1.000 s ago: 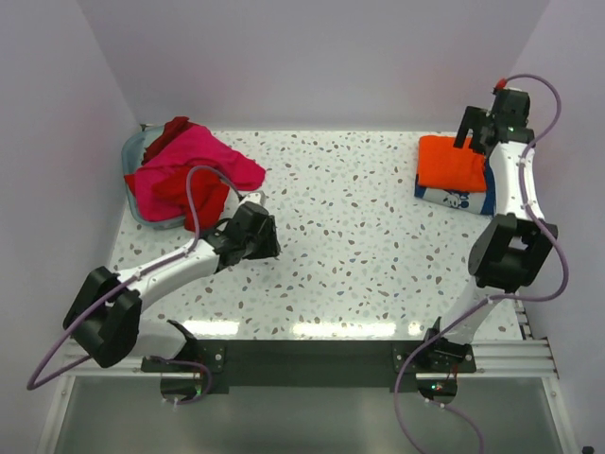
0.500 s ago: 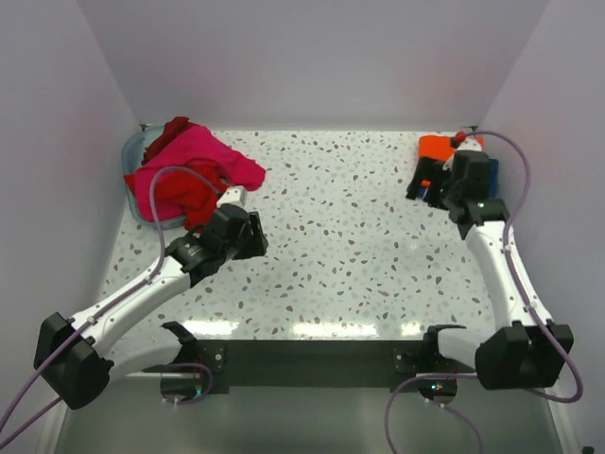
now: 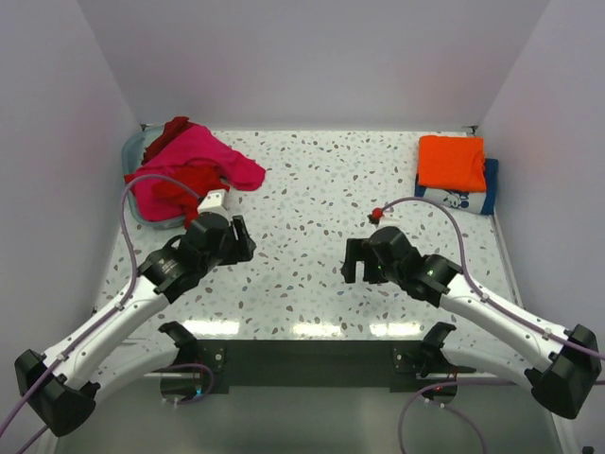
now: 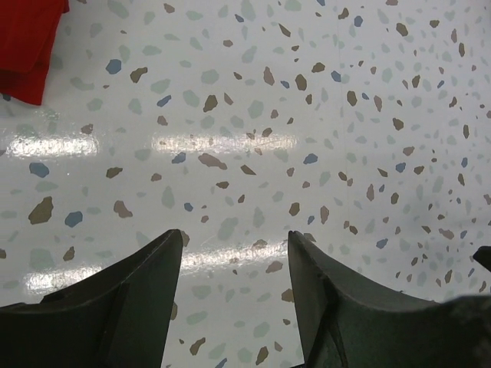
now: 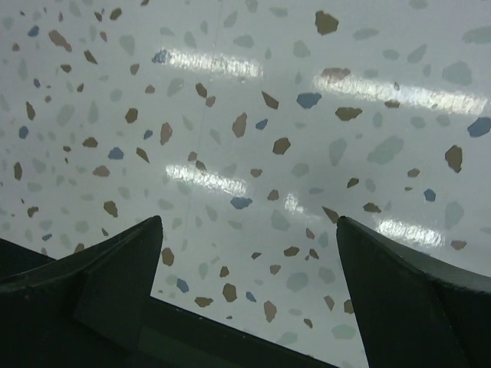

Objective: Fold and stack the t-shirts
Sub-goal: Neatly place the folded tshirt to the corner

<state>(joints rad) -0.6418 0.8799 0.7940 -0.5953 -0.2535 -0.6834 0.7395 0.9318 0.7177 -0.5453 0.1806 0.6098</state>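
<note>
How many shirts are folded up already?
2. The orange shirt lies on the navy shirt at the far right. The pink shirt and red shirt lie heaped at the far left, unfolded; another could hide under them.

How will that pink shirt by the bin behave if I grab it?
Probably floppy: the pink shirt lies crumpled over the bin rim, so it should sag. It overlaps the red shirt, so that may drag along.
</note>
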